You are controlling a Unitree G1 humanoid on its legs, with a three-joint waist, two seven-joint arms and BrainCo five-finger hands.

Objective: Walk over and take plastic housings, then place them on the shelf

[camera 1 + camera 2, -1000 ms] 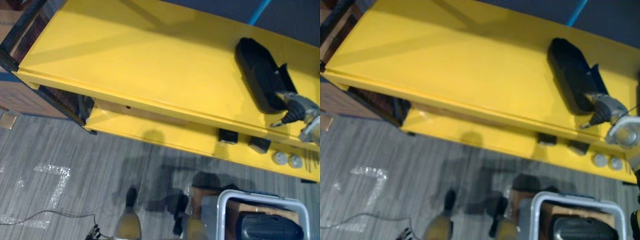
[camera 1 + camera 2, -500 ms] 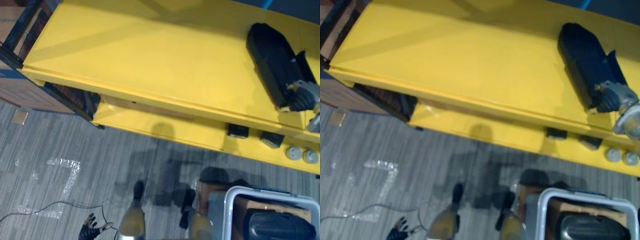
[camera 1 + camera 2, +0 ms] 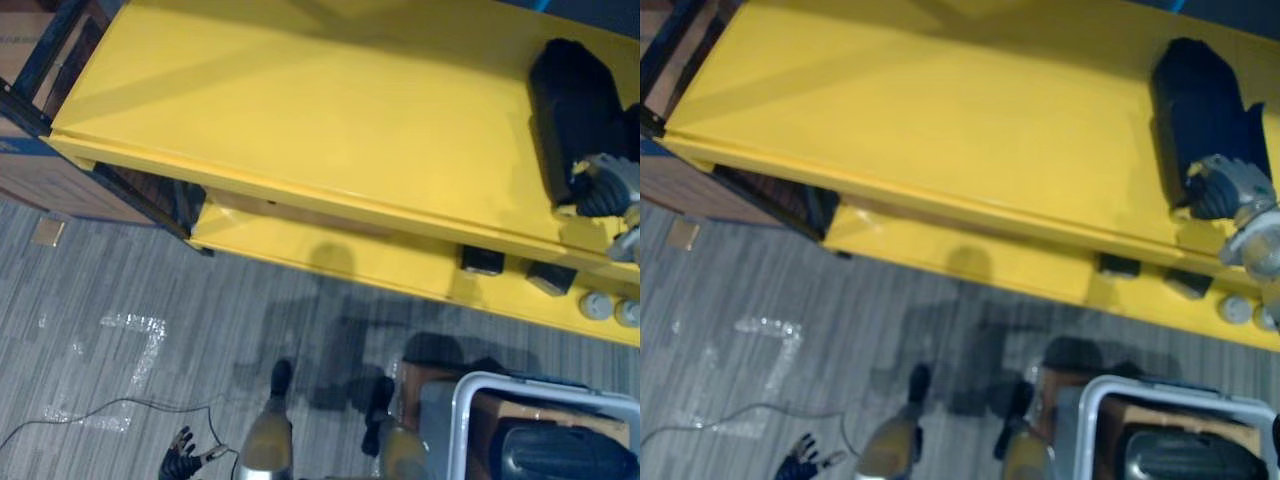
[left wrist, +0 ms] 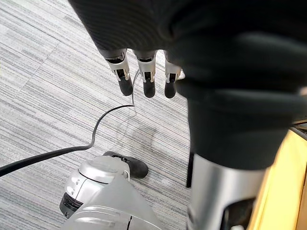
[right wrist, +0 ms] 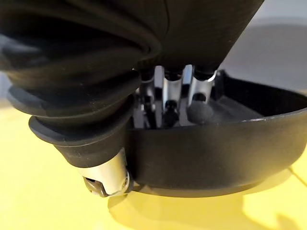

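A black plastic housing [image 3: 570, 110] lies on the top board of the yellow shelf [image 3: 300, 110], at its right end. My right hand [image 3: 605, 190] is at the housing's near end. In the right wrist view its fingers [image 5: 171, 96] curl over the housing's wall [image 5: 230, 148] and reach inside the hollow. My left hand [image 3: 183, 462] hangs low over the floor at the lower left. Its fingers [image 4: 146, 79] are straight, with nothing in them.
On the lower board [image 3: 380, 270] stand two small black blocks [image 3: 483, 260] and grey round parts [image 3: 595, 305]. A grey crate [image 3: 470, 390] on the floor at the lower right holds another black housing [image 3: 560, 455]. A brown box [image 3: 40, 170] stands by the shelf's left end.
My right hand's fingers, straight a second ago, have curled onto the housing's near end. The housing has turned a little on the shelf. The camera has shifted.
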